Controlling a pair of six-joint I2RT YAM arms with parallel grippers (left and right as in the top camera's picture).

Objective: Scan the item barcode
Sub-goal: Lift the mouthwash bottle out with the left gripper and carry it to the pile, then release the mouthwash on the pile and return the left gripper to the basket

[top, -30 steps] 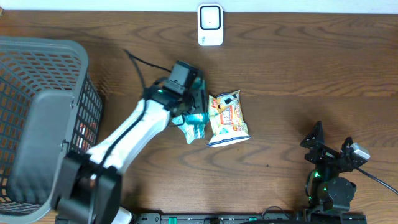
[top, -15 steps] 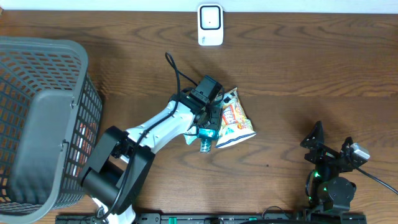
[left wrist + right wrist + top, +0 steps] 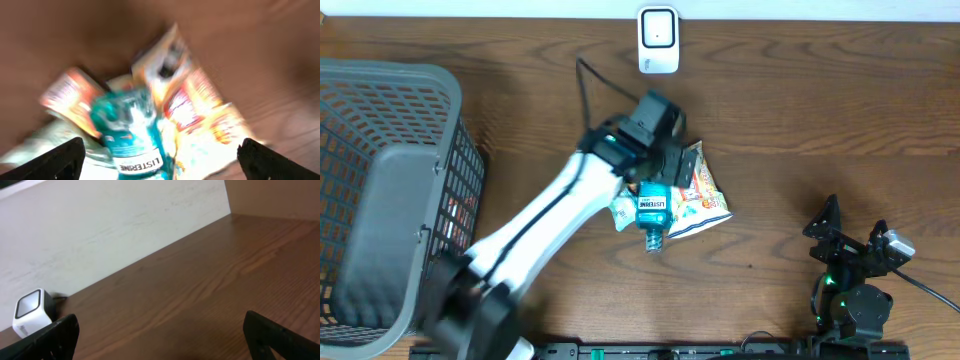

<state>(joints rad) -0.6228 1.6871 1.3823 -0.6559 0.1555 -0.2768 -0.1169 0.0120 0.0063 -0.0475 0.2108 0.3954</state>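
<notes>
Your left tool (image 3: 162,157) hangs wide open above the bottle (image 3: 652,212), gripping nothing, so it just lies on the bench (image 3: 800,120), well off the scanner (image 3: 658,40).

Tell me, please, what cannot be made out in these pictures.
- Left wrist view: motion blur; no barcode readable on the mouthwash bottle or snack bag.
- Overhead: the left arm hides part of the snack bag.
- Overhead: contents of the basket sit behind mesh, unidentifiable.
</notes>
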